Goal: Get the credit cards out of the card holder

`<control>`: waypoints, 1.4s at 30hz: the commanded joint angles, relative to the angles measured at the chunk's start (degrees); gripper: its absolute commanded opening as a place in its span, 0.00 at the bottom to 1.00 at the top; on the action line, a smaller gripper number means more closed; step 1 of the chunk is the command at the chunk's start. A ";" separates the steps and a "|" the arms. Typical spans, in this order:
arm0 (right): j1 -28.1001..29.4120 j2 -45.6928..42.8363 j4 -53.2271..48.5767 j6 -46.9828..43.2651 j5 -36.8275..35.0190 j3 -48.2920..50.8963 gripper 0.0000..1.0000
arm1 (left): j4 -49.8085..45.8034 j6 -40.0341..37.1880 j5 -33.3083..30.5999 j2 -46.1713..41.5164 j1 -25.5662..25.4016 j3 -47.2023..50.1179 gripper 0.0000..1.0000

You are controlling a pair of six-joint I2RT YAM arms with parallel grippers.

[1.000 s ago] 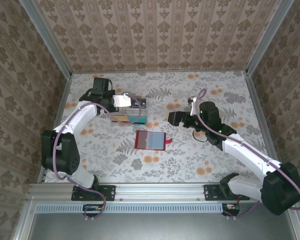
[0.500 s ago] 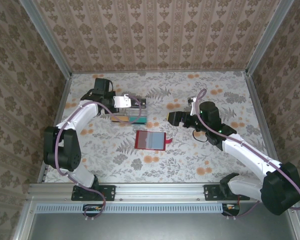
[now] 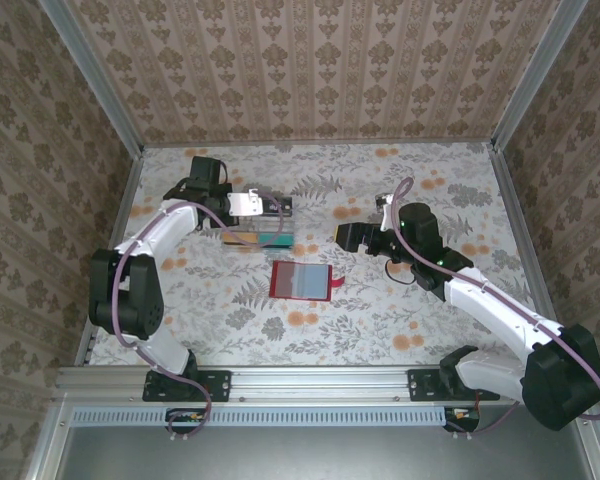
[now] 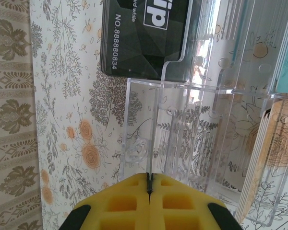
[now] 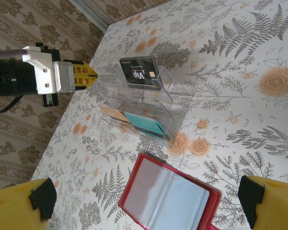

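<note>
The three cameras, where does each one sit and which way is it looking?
Top external: above and behind the arm bases, looking down on the table; both arms, left hand, right hand.
Left wrist: on the left arm, looking past its shut yellow fingers at the clear plastic tray and black card.
Right wrist: on the right arm, looking over the open red card holder toward the tray; its open fingers at the bottom corners.
Shared: both wrist views show the tray and black card.
</note>
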State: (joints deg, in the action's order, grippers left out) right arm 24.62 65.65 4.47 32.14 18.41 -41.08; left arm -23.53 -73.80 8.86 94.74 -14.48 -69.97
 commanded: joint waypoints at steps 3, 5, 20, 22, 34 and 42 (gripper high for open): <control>-0.27 -0.07 0.08 0.92 0.95 -0.40 1.00 | -1.18 -0.38 1.32 1.93 0.55 -2.51 0.06; -0.27 -0.05 0.07 0.91 0.96 -0.32 1.00 | -1.04 -0.38 0.84 2.26 0.42 -2.80 0.11; -0.21 0.05 -0.17 1.27 1.34 -0.32 1.00 | 0.34 1.44 0.10 3.28 0.20 -4.22 0.15; -0.19 0.00 -0.16 1.26 1.30 -0.21 1.00 | 0.20 1.29 0.20 3.26 0.15 -4.20 0.12; -0.25 0.18 0.46 1.30 1.13 0.17 1.00 | -1.08 -1.17 0.72 -0.08 -0.19 -1.31 0.00; -0.23 -0.07 1.15 1.92 1.57 0.82 1.00 | -4.32 -1.05 -2.68 -5.32 -2.67 -2.09 0.00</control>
State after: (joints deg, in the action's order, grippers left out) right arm 24.62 65.65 4.51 33.23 18.83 -41.04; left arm -25.12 -74.22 6.94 93.01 -15.81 -71.96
